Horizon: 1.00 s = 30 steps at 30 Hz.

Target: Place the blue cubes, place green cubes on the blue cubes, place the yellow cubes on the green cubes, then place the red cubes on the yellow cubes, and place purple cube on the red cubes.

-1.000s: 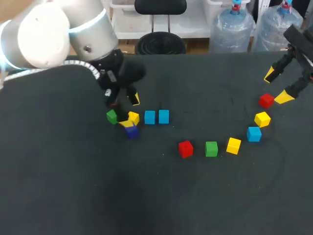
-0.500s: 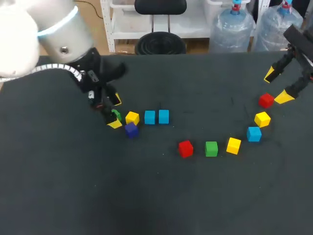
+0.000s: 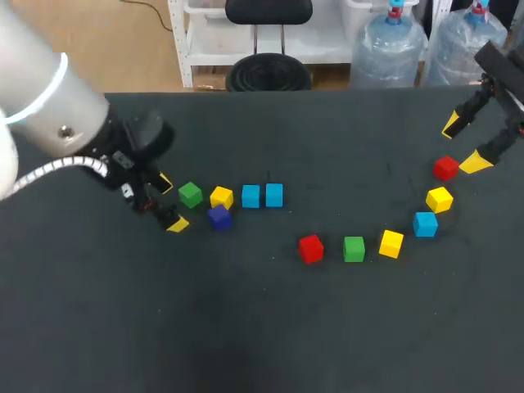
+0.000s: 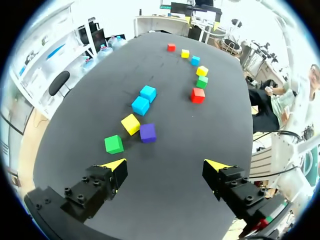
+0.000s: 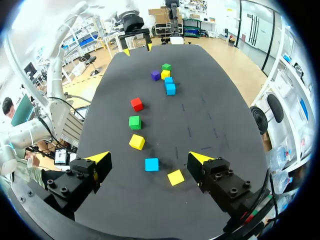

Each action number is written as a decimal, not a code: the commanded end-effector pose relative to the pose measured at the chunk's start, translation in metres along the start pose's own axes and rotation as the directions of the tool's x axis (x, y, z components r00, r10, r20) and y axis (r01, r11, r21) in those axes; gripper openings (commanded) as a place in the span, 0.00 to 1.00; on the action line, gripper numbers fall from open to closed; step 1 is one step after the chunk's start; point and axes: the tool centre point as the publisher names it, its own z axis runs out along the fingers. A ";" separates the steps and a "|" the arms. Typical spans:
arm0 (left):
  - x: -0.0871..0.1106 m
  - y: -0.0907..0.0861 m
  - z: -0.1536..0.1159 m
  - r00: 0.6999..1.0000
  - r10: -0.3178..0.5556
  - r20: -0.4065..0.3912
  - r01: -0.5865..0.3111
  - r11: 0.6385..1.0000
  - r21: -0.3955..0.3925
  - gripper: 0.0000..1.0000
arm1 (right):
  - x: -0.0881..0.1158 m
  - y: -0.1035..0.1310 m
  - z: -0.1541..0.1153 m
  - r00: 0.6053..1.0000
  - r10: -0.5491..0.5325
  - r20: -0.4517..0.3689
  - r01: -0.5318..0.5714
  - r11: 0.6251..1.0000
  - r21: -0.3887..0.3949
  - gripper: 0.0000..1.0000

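no cube rests on another, so the stacking looks barely begun. two blue cubes (image 3: pixel 250 196) sit side by side, with a third blue cube (image 3: pixel 425 223) well apart at their three o'clock. count: three blue, two green, three yellow, two red, one purple cube (image 3: pixel 219 217). the left gripper (image 3: pixel 171 203), fingers apart and empty, is at nine o'clock of a green cube (image 3: pixel 190 194). the right gripper (image 3: pixel 463 143), likewise spread and empty, is at one o'clock of a red cube (image 3: pixel 445 169).

Eleven coloured cubes (image 3: pixel 353 248), scattered singly

The table (image 3: pixel 344 336) was a broad, dark slab with a matte, near-black top, its far edge running straight across at twelve o'clock.
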 end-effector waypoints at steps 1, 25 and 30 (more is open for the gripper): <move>0.007 -0.005 -0.005 0.999 0.009 0.033 -0.007 0.999 -0.041 1.00 | 0.000 -0.001 0.000 1.000 -0.001 0.001 0.001 1.000 -0.001 1.00; 0.002 -0.004 -0.006 0.998 0.059 0.032 -0.060 0.998 0.028 1.00 | 0.000 -0.001 0.000 1.000 -0.001 0.001 0.001 1.000 -0.001 1.00; 0.002 -0.004 -0.006 0.998 0.059 0.032 -0.060 0.998 0.028 1.00 | 0.004 0.000 0.005 0.999 -0.028 -0.042 0.027 1.000 -0.010 1.00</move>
